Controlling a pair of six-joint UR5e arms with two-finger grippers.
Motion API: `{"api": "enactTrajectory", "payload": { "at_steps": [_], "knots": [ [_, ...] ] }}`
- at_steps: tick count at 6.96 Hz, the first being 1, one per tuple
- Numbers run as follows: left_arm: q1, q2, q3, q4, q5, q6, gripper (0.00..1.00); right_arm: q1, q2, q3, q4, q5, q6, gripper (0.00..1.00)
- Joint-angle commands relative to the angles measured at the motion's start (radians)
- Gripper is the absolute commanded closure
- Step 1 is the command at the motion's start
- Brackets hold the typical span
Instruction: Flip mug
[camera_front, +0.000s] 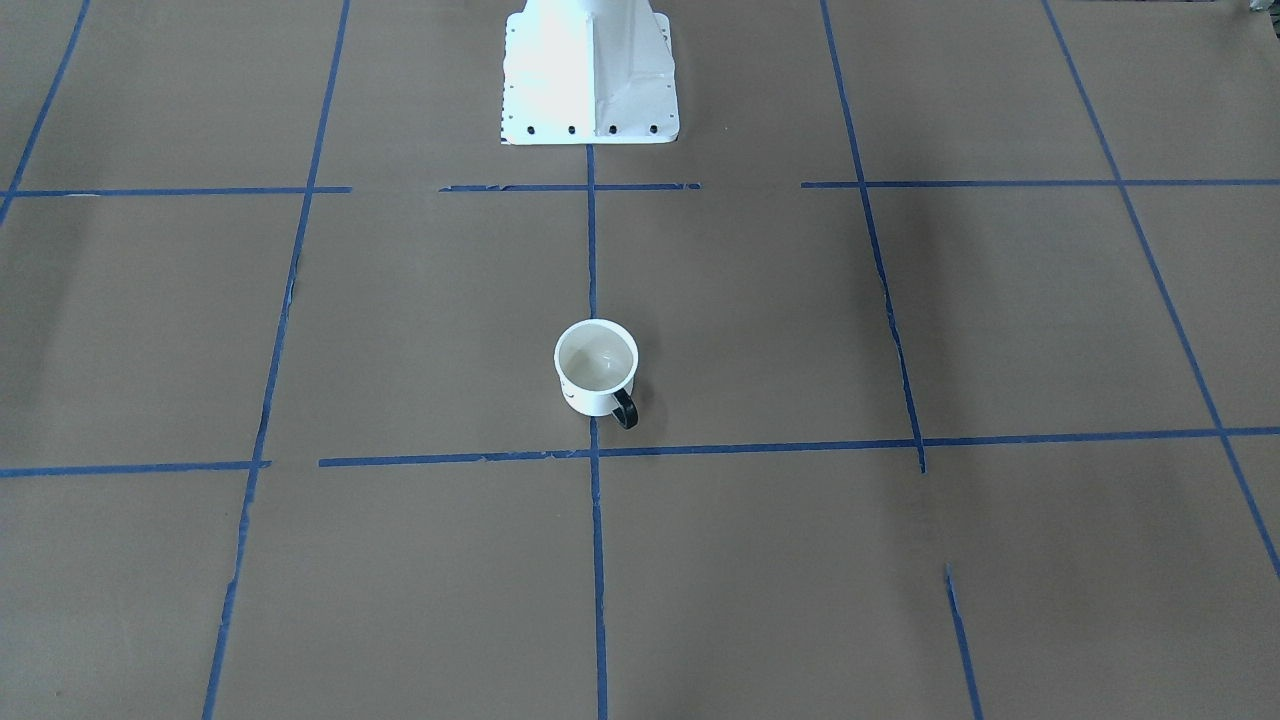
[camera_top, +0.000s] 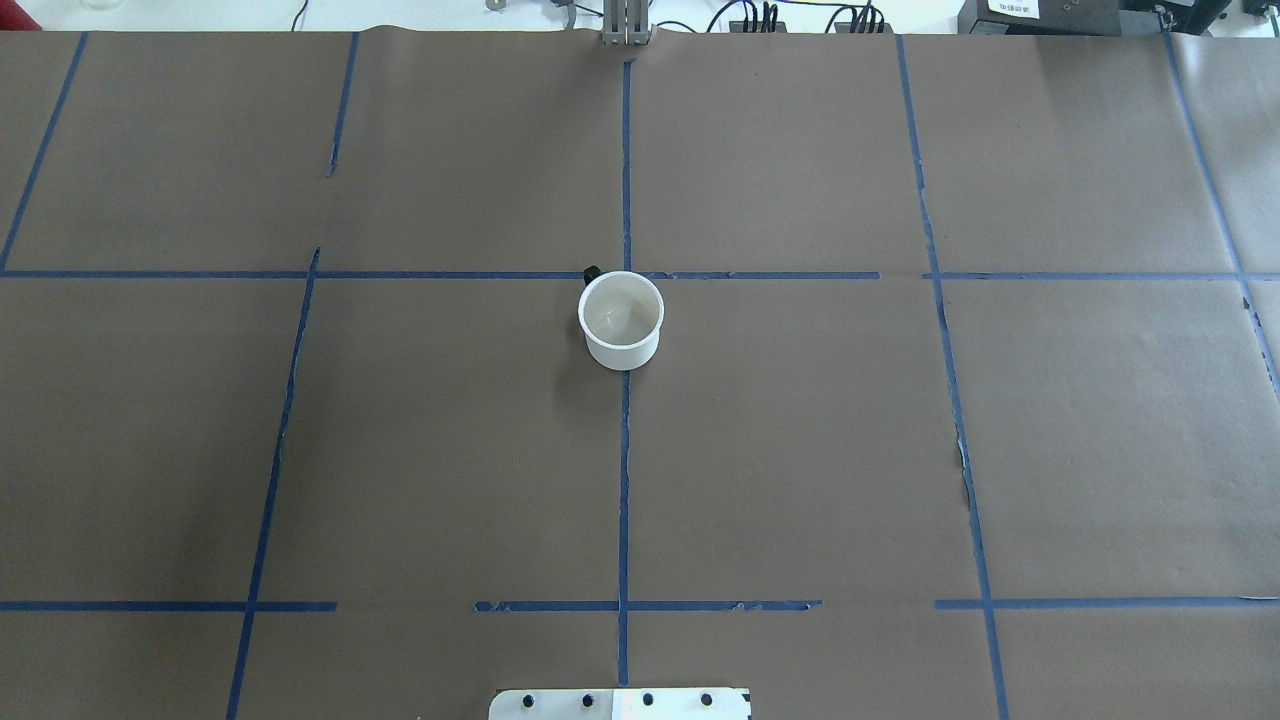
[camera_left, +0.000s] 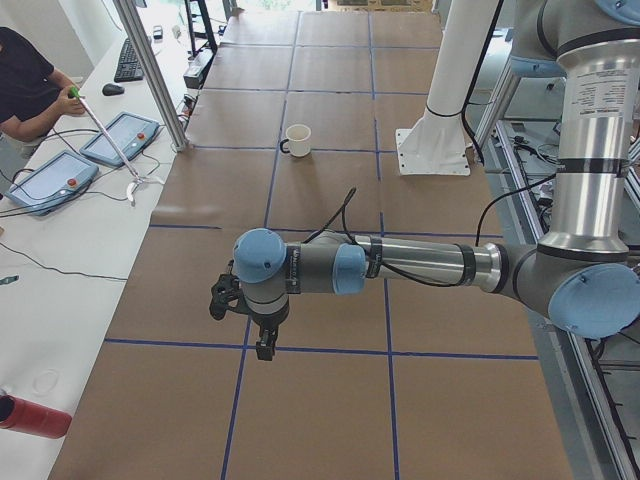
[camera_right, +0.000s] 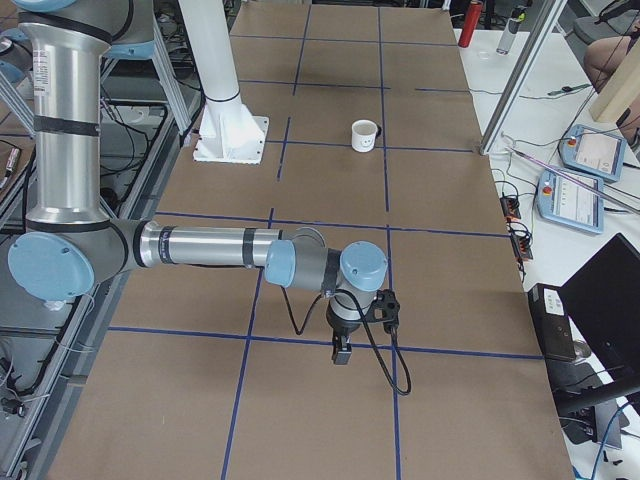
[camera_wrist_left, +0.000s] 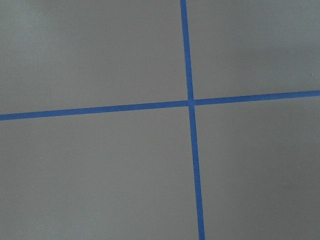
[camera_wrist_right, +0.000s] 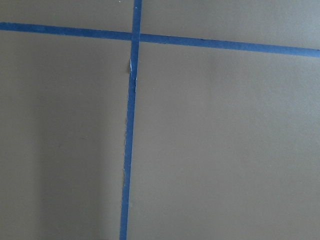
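The mug (camera_front: 596, 368) is small and white and stands upright, open end up, at the middle of the brown table, on a blue tape line. Its black handle (camera_front: 625, 408) points away from the robot. It also shows in the overhead view (camera_top: 621, 320) and both side views (camera_left: 297, 139) (camera_right: 365, 135). My left gripper (camera_left: 264, 346) and right gripper (camera_right: 341, 352) each hang well above the table far from the mug, at opposite ends. They show only in the side views, so I cannot tell whether they are open or shut.
The robot's white pedestal (camera_front: 590, 70) stands at the table's robot side. Blue tape lines (camera_top: 623, 480) grid the brown paper. A side bench holds teach pendants (camera_left: 110, 140) and a red bottle (camera_left: 30, 415), with an operator (camera_left: 25, 85) nearby.
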Motion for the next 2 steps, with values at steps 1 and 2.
{"api": "enactTrajectory", "payload": {
  "at_steps": [1, 2],
  "knots": [
    [0.000, -0.001, -0.004, -0.053, 0.017, 0.007, 0.00, 0.000, 0.000, 0.000, 0.000, 0.000, 0.000, 0.00],
    [0.000, -0.006, -0.009, -0.055, 0.014, 0.008, 0.00, 0.000, 0.000, 0.000, 0.000, 0.000, 0.000, 0.00]
  ]
}}
